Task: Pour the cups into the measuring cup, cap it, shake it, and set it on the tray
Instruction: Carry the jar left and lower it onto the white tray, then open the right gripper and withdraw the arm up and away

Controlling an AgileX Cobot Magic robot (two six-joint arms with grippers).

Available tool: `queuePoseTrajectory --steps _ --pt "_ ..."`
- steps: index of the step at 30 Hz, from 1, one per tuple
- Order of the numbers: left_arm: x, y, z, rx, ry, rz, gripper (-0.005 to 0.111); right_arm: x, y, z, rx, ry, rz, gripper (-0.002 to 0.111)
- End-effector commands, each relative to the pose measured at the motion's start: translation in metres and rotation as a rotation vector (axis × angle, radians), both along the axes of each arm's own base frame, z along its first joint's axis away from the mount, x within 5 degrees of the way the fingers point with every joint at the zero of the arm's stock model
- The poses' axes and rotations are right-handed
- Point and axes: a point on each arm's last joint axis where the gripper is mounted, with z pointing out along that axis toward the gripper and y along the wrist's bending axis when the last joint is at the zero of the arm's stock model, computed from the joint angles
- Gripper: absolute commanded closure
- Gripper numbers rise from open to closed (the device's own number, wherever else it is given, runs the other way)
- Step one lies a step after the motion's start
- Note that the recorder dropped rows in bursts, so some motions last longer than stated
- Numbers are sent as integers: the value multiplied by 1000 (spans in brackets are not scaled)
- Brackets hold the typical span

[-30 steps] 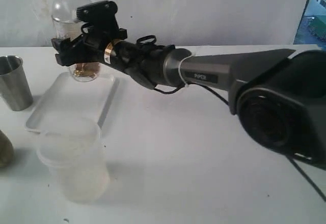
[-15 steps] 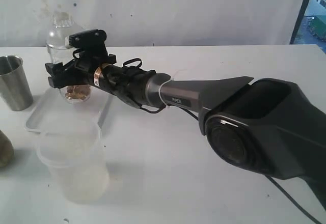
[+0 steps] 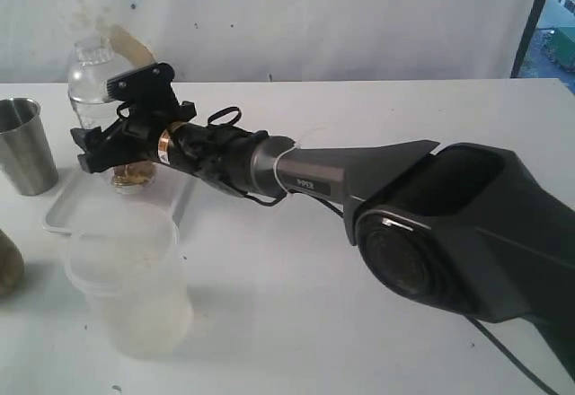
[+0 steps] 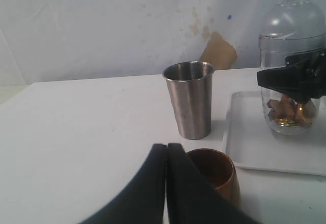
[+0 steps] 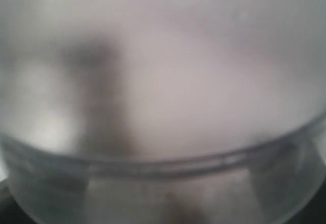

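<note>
**Measuring cup (image 4: 277,48) at the tray (image 4: 244,147)**

Upright and closed by the cap (image 4: 293,18), it is clasped by the right jaws at 1 tray end. The left jaws are clenched empty beside the brown cup (image 4: 216,170) and steel tumbler (image 4: 191,102).

The right arm (image 3: 377,166) is dark grey, tapered, lettered white; brass ring (image 3: 164,141) and looped black cables (image 3: 225,115) at ten o'clock.

The left tool (image 4: 166,145), fingers pressed together, is just in front of the brown cup (image 4: 218,173), the steel tumbler (image 4: 190,102) stands upright beyond it, and the measuring cup (image 4: 285,48), with its cap (image 4: 293,18) on, is over the white tray (image 4: 244,147).
</note>
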Motion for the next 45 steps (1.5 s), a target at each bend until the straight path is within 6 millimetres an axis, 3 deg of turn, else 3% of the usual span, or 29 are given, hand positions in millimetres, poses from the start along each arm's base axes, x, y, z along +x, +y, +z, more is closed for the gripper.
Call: queuePoseTrajectory --steps 1,6,8,10,15,18,27,37,45 --pt "0 0 -1 -8 -9 -5 106 -4 5 13 32 -40 31 108" --pt "0 0 -1 -8 -9 -5 106 -4 4 12 24 -36 26 106" --pt "0 0 -1 -8 -9 -5 106 -4 4 12 24 -36 26 99" --pt "0 0 -1 -8 -9 -5 106 -4 4 12 24 -36 26 84" --pt "0 0 -1 -8 -9 -5 106 -3 4 11 13 -30 19 31" --pt "0 0 -1 -8 -9 -5 106 -2 3 8 -16 -14 1 15" --pt "0 0 -1 -8 -9 -5 106 -2 2 12 -14 -17 -2 12" --pt "0 0 -1 -8 -9 -5 106 -3 -2 50 9 -44 -25 12" --pt "0 0 -1 -8 -9 -5 106 -3 -6 68 -8 -44 -56 12"
